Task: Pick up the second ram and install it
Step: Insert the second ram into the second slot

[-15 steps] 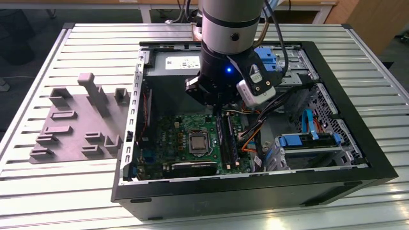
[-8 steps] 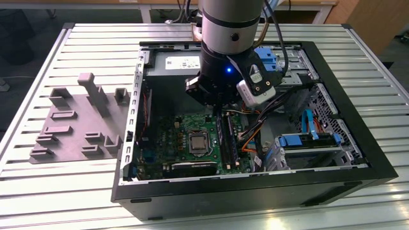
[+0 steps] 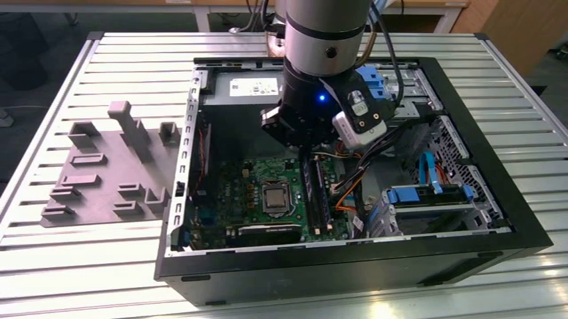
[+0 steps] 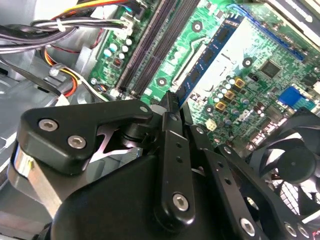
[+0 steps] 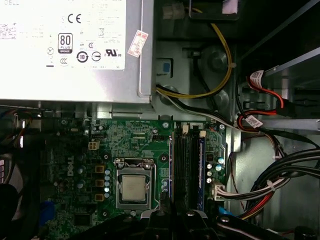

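Exterior view: the arm reaches down into an open computer case (image 3: 529,234) lying on the slatted worktop (image 3: 89,266), with a grey fixture plate (image 3: 98,176) at the case's 9 o'clock. The end effector (image 3: 309,151) hangs low over the motherboard (image 3: 235,193), above the far end of the black memory slots (image 3: 321,199), which lie at 3 o'clock from the processor (image 3: 276,199). In the second wrist view the end effector (image 4: 171,100) has its fingers drawn narrowly together, pinching the memory stick (image 4: 212,50), a blue-green strip with dark chips reaching out from the fingertips above the board, beside the slots (image 4: 150,45).
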Controlling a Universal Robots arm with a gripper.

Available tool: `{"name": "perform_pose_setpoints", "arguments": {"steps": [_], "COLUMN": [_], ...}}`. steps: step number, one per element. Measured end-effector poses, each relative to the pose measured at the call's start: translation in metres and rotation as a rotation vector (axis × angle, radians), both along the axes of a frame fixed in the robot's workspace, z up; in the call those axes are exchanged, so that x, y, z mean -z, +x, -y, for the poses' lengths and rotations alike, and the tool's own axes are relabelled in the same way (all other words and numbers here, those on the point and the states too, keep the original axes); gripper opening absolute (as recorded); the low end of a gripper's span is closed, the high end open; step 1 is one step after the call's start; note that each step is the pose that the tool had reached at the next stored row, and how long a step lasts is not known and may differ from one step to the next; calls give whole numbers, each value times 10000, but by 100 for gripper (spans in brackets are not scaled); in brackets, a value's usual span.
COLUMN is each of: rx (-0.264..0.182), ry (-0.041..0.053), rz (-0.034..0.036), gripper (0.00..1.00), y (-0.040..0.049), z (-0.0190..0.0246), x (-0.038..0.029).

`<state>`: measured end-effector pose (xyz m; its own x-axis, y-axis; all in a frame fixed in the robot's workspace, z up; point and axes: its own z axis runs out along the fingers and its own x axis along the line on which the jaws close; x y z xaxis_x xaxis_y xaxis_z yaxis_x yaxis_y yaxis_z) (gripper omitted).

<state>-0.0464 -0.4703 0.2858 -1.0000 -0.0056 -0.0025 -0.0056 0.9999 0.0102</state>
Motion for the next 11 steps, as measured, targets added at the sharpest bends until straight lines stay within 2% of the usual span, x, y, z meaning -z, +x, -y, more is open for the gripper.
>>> {"name": "perform_pose_setpoints", "arguments": {"steps": [4,11], "rx": [1,36], "ry": [0,2], "rz": [-1,-1], "gripper": [15,15], "y": [14,27], "z": [0,22], "x": [28,153]}}
